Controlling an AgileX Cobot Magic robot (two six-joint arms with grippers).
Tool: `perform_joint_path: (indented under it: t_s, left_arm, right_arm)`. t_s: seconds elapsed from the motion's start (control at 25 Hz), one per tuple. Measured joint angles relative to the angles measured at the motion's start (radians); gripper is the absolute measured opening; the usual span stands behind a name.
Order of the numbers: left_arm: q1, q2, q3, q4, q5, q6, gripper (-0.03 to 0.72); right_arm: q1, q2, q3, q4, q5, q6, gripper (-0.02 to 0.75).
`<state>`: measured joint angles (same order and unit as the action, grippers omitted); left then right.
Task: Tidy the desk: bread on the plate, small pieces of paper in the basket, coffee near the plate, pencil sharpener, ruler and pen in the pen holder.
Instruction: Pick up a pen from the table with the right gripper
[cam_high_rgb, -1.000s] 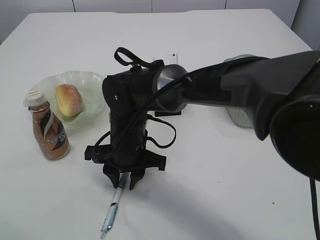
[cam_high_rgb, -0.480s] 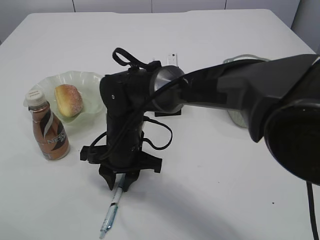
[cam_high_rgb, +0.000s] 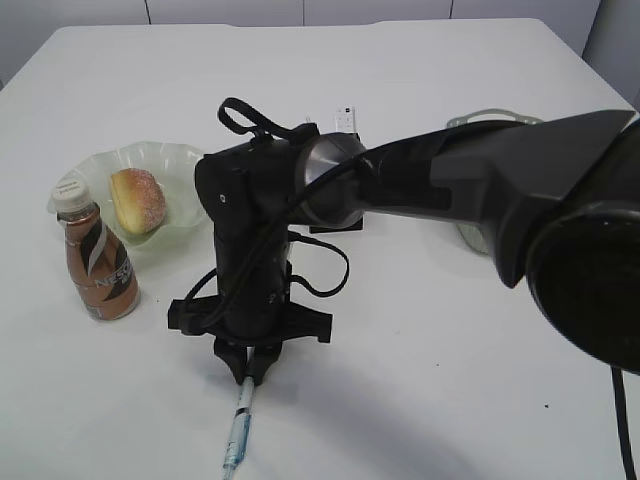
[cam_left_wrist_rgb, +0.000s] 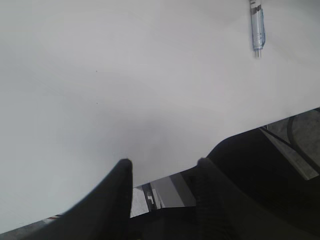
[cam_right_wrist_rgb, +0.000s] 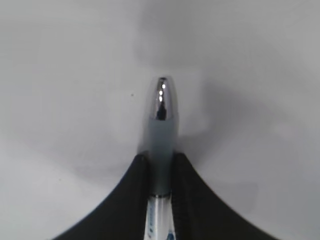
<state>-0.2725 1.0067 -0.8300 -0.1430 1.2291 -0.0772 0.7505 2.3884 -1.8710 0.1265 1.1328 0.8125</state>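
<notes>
Since a second ago: right gripper (cam_high_rgb: 247, 372) lowered and narrowed, now clenched around the upper end of the pen (cam_high_rgb: 239, 436); pen swung to lie nearly straight toward the near table (cam_high_rgb: 420, 400) edge. In the right wrist view, both fingers (cam_right_wrist_rgb: 127, 200) pressed against the barrel, chrome tip poking past them. Left gripper (cam_left_wrist_rgb: 162, 175) parted, holding nothing, hovering over bare table, pen well apart. Bread (cam_high_rgb: 138, 200) on the plate (cam_high_rgb: 185, 170), coffee (cam_high_rgb: 97, 260) upright just beside it, basket (cam_high_rgb: 478, 235) mostly hidden behind the arm.
</notes>
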Motion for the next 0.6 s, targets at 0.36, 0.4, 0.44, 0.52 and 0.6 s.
perform_joint_path:
  t_s: [0.36, 0.4, 0.44, 0.52, 0.6]
  left_arm:
    - [0.000, 0.000, 0.000, 0.000, 0.000, 0.000, 0.307]
    - [0.000, 0.000, 0.000, 0.000, 0.000, 0.000, 0.307]
    - [0.000, 0.000, 0.000, 0.000, 0.000, 0.000, 0.307]
    - [0.000, 0.000, 0.000, 0.000, 0.000, 0.000, 0.307]
    - [0.000, 0.000, 0.000, 0.000, 0.000, 0.000, 0.307]
  right_arm:
    - [0.000, 0.000, 0.000, -0.005, -0.007, -0.007, 0.081]
    - [0.000, 0.000, 0.000, -0.005, -0.007, -0.007, 0.081]
    - [0.000, 0.000, 0.000, -0.005, -0.003, -0.007, 0.081]
    - [0.000, 0.000, -0.001, -0.005, 0.004, -0.007, 0.081]
    - [0.000, 0.000, -0.001, -0.007, 0.007, -0.017, 0.081]
